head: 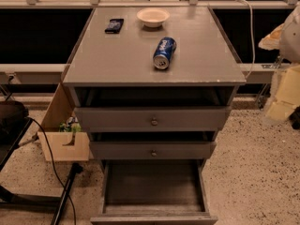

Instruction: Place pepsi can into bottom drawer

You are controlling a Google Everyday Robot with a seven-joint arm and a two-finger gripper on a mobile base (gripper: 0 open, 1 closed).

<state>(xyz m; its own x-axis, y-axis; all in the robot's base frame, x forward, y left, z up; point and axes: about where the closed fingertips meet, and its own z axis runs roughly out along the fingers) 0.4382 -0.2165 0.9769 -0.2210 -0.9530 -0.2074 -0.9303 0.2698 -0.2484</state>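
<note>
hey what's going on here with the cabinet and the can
Nothing is being handled: the gripper in view is open and empty. The pepsi can lies on its side on the cabinet top, near a white bowl and a flat dark object. The bottom drawer is pulled open, nothing visible inside, so the can is not yet placed.

One arm (291, 32) in sight, entering at the far right edge of the camera view and only partly in frame. Upper part is a rounded white housing, cut off by the frame edge. Below it, pale cream-lit blocky segments step downward and slightly to the left. The tool (280, 108) appears to be the lowest pale block, at the right edge about mid-height, pointing down. Its outline merges with the link above, so the boundary between them is unclear. The whole limb hangs off to the right side.
</note>
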